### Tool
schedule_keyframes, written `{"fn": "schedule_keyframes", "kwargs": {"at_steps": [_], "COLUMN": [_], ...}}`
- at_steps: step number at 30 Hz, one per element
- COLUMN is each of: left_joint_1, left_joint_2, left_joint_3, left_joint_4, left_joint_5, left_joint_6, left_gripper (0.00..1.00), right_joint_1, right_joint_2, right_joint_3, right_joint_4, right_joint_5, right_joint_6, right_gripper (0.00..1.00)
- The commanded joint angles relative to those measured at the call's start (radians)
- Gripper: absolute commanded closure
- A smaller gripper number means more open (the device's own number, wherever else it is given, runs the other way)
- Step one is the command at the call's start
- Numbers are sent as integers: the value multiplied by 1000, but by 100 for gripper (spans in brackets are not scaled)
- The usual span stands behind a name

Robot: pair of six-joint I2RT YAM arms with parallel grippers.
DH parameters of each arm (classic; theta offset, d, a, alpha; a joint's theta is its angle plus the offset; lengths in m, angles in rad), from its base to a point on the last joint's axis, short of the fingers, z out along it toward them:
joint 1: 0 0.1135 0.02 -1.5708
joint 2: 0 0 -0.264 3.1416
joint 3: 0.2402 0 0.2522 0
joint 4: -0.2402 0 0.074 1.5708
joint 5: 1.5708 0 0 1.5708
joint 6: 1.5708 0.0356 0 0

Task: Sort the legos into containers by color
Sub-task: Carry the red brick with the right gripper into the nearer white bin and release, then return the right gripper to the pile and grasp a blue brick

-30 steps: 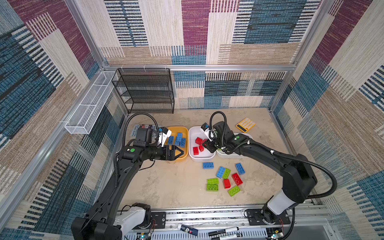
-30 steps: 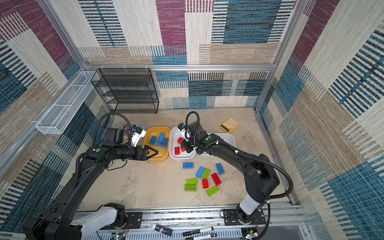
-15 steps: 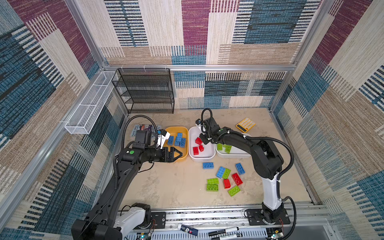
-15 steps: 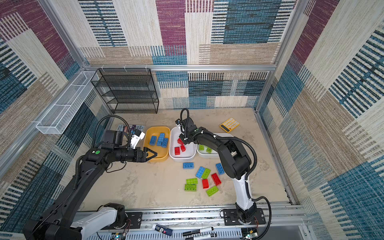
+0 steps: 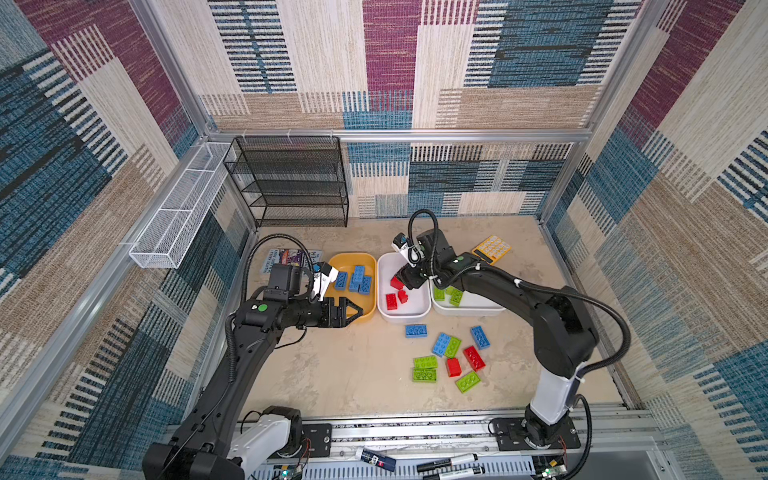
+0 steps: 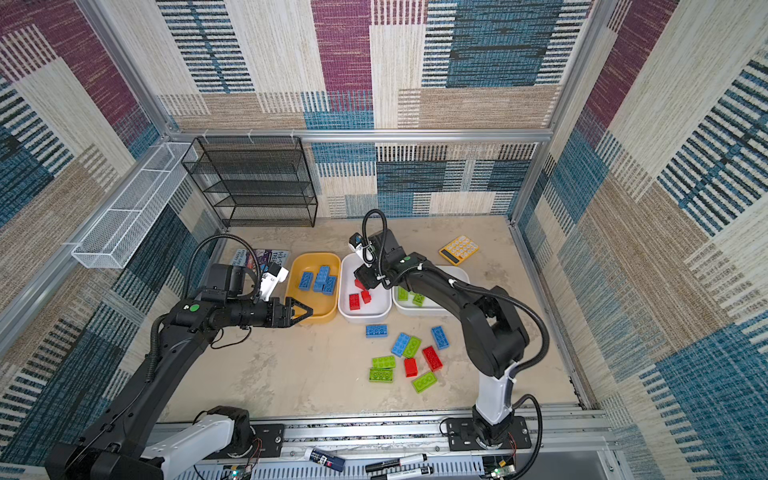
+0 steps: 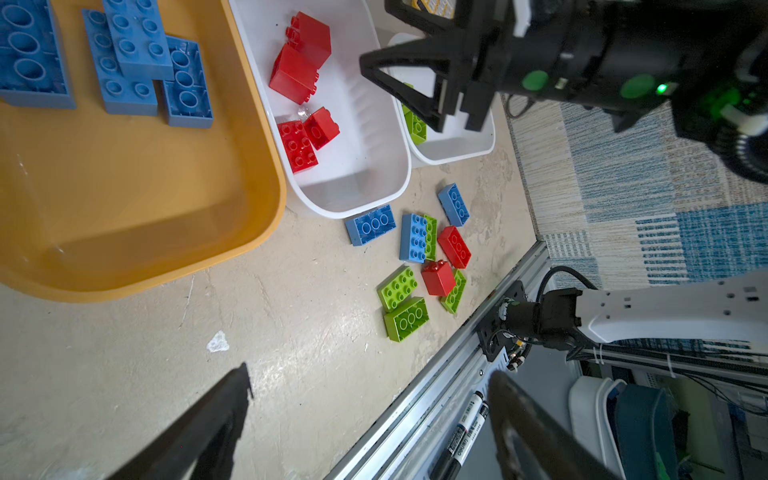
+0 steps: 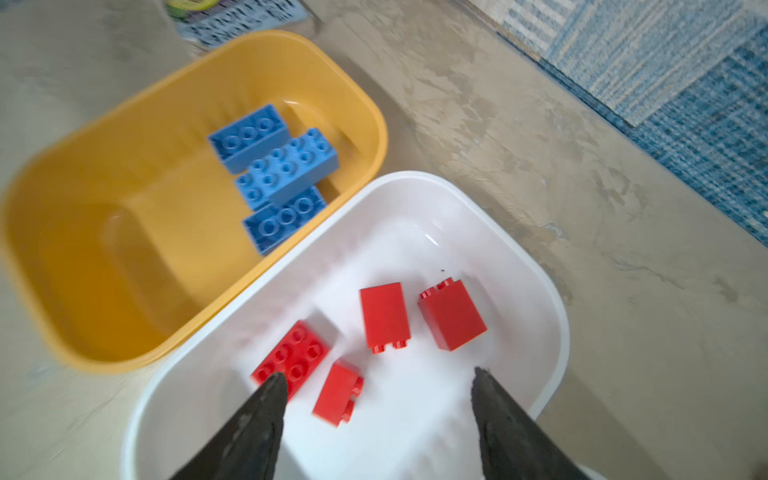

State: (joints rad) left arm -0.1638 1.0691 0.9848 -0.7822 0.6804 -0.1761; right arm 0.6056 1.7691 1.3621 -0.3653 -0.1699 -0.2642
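Three containers stand in a row: a yellow tub (image 5: 332, 266) with blue legos (image 5: 355, 279), a middle white tub (image 5: 405, 311) with several red legos (image 8: 384, 316), and another white tub (image 5: 469, 307) with green legos (image 5: 451, 294). My right gripper (image 8: 376, 374) hangs open just above the middle tub's red bricks, with nothing between its fingers. My left gripper (image 5: 353, 311) is open and empty over the yellow tub's front rim. Loose legos lie on the floor in front: blue (image 5: 416, 330), green (image 5: 424, 375) and red (image 5: 473, 358) among them.
A yellow calculator (image 5: 490, 249) lies behind the right white tub. A black mesh rack (image 5: 291, 183) stands at the back left, a white wire basket (image 5: 178, 208) hangs on the left wall, and a booklet (image 5: 286, 257) lies to the left of the yellow tub. Markers (image 5: 449, 461) rest on the front rail.
My right gripper has gone from shut to open over the middle white tub, and a red brick has dropped in. The left arm has barely moved.
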Motion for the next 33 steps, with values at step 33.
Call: {"fn": "schedule_keyframes", "kwargs": {"at_steps": [33], "left_joint_1": [14], "left_joint_2": [-5], "left_joint_3": [-4], "left_joint_4": [-28], "left_joint_5": [11], "left_joint_6": [40], "left_gripper": [9], "right_joint_1": [0], "right_joint_2": [-222], "right_joint_3": [-635], "right_joint_4": [255], "right_joint_5": [-161], "right_joint_6": [-429], "right_gripper": [16]}}
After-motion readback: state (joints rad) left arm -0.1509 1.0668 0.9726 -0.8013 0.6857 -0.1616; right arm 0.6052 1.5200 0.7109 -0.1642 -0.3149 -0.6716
